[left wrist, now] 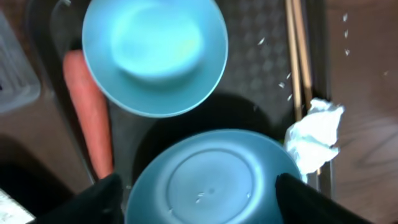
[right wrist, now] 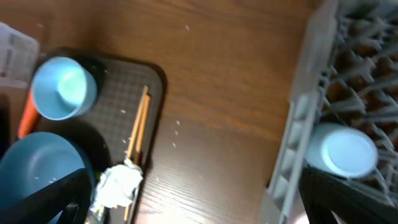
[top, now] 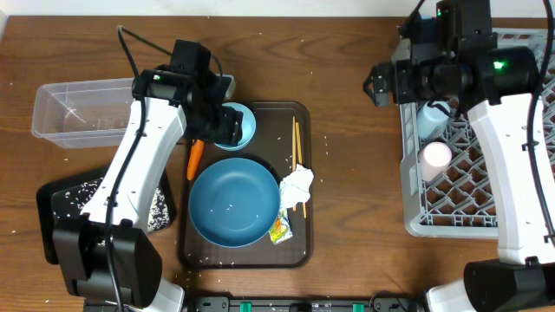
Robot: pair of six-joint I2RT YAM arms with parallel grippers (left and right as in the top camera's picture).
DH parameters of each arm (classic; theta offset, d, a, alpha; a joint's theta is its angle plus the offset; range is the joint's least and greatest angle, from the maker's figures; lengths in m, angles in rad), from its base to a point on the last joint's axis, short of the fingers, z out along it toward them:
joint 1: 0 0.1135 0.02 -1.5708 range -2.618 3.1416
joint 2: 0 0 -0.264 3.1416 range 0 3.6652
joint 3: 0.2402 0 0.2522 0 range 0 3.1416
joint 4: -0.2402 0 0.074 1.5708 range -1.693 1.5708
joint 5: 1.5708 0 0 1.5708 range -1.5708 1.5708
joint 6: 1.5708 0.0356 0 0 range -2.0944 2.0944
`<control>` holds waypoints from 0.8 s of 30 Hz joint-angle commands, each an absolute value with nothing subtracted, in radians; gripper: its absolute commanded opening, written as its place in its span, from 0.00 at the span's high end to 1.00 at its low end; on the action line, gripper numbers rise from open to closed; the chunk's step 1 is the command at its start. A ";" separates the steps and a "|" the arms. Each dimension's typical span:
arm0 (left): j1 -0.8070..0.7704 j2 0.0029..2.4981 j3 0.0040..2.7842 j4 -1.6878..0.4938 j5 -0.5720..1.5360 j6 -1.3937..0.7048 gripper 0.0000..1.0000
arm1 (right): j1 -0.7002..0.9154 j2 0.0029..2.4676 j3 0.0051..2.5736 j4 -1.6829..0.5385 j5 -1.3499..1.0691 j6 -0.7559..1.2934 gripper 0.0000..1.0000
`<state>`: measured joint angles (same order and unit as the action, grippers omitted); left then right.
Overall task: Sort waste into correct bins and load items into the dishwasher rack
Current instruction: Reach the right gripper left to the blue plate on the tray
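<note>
My left gripper (top: 224,124) is open and empty, hovering over the small pale-blue bowl (left wrist: 155,56) at the back of the brown serving tray (top: 299,247). The large blue plate (top: 234,201) lies in front of the bowl, and the orange carrot (top: 194,158) lies to the left. The white napkin (top: 297,186), printed wrapper (top: 280,230) and chopsticks (top: 297,147) lie at the tray's right. My right gripper (top: 377,87) is open and empty over bare table left of the grey rack (top: 486,221). The rack holds a light-blue cup (top: 434,113) and a pink cup (top: 435,156). No brown lump shows.
The clear tub (top: 82,108) stands at the back left. The black tray (top: 65,195) with loose rice (top: 156,208) sits at the front left, partly under my left arm. Rice grains are scattered on the wooden table.
</note>
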<state>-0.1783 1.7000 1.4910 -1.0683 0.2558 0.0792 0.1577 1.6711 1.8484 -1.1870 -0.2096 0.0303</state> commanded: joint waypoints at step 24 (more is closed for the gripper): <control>-0.477 1.713 1.399 -1.121 0.047 -0.180 0.13 | 0.171 1.697 1.848 -1.164 -0.205 0.020 0.01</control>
<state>-0.4538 1.7000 1.4395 -1.1175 0.0669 -0.1204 0.1574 1.6821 1.8484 -1.1618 -0.2272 0.0303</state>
